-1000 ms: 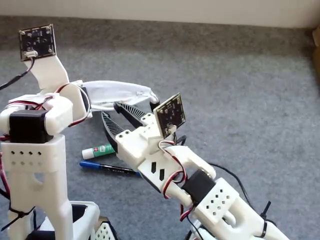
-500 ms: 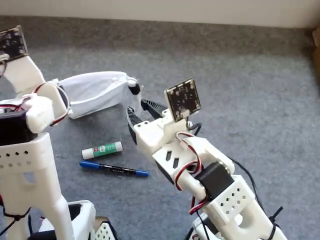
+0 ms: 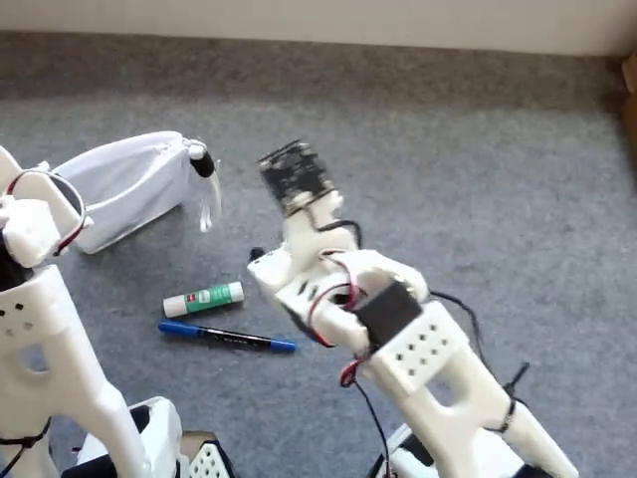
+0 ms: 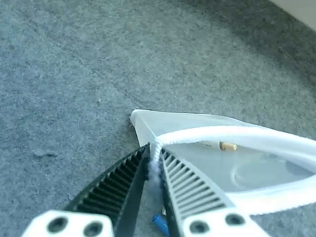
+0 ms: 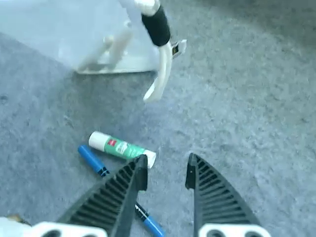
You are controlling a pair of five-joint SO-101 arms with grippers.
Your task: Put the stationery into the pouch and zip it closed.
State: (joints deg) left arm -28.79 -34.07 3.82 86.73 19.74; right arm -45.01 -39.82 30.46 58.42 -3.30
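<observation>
The left pincer is shut tight on the pouch. Its two black ribbed fingers pinch the thick white rim at one corner of the opening, and the rest of the pouch spreads away from the tips. In the high view the pouch lies at the far-left part of the desk. It is thin, whitish, half-transparent material w/ a padded cord-like rim. A small tan object shows through the wall; I cannot tell what it is. A black zip pull w/ a white strap hangs at the pouch's other end.

The right pincer is approx. half open & holds nothing. It hangs above the desk, and the glue stick lies just beside one fingertip. The glue stick is a short white cylinder w/ a green label. The pen is long and thin, w/ blue ends. It lies close to the glue stick, nearly parallel, and both are well apart from the pouch. The desk surface is grey, rough, like felt.
</observation>
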